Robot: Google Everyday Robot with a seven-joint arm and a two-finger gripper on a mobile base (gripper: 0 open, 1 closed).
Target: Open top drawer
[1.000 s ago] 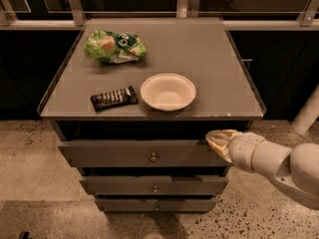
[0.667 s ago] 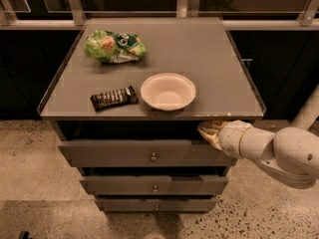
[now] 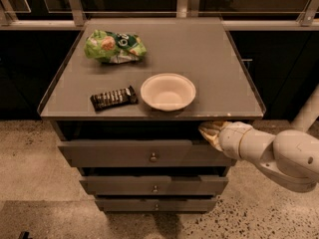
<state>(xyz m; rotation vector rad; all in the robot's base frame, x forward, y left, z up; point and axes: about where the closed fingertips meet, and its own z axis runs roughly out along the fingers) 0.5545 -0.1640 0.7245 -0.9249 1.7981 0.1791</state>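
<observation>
Speckled stone floor (image 3: 30,183) lies around a grey cabinet that stands against dark cupboards and a metal rail. On the cabinet's flat top (image 3: 199,49), at the far left, lies a crumpled green snack bag (image 3: 114,46). Nearer the front edge lies a dark wrapped bar (image 3: 113,98), and just to its right, apart from it, sits an empty white bowl (image 3: 168,91).

Below the front edge hang three grey drawers, one under another. The top drawer (image 3: 124,153) is the widest and has the tallest front, flat and matte, with one small round metal knob (image 3: 153,157) at its centre. A dark gap runs between its upper edge and the cabinet top. How far it stands out from the cabinet I cannot tell. Under it are the middle drawer (image 3: 119,185) and the bottom drawer (image 3: 124,203), each narrower and shorter in the front, each with a like knob.

At the right end of the top drawer sits the gripper (image 3: 210,132), a yellowish claw tucked just under the lip of the cabinet top and at the drawer's upper right corner. It seems to touch the drawer's upper edge there. It is well to the right of the knob. Whether the claw is spread or closed, and whether it has hold of anything, I cannot tell. The white arm (image 3: 279,156) reaches in from the right edge.
</observation>
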